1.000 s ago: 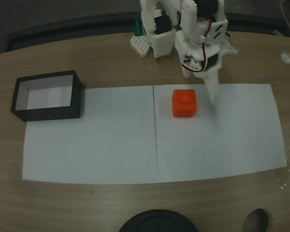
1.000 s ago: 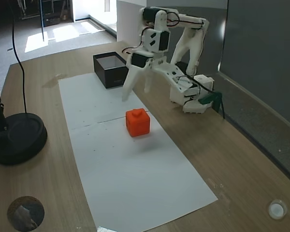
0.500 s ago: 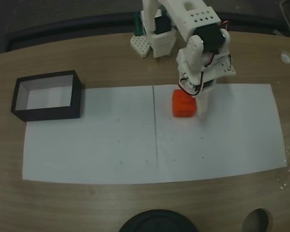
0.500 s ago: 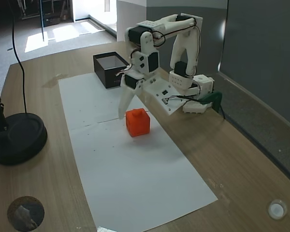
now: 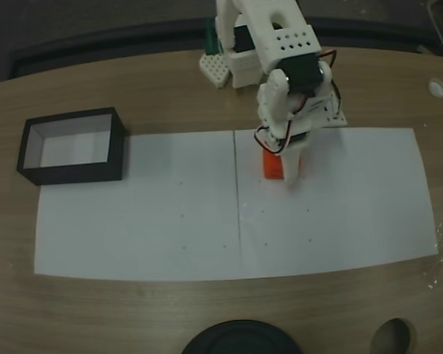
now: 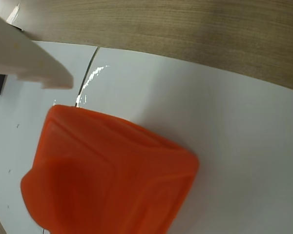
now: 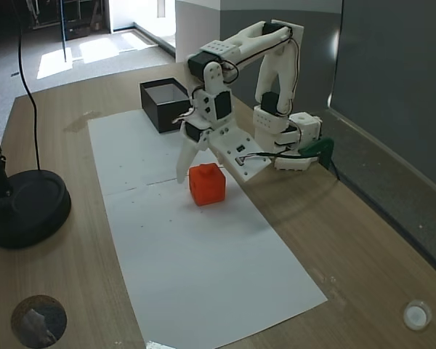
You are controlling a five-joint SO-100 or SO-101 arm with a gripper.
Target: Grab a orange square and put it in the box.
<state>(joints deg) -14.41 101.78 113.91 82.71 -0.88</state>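
Straddling the orange square, the pincer is hanging spread wide and gripping nothing, lined up for a grasp, I'd judge. The square is sitting mid-paper; the box is waiting off the sheet's far corner. A fixed view is hiding most of the block; the wrist view is showing it close beside one finger.

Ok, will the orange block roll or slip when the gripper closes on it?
The block looks boxy with flat sides, sitting flat on the paper, so it probably won't roll. Its smooth surface could slide on the paper if only one finger touches first. It seems rigid, likely light.
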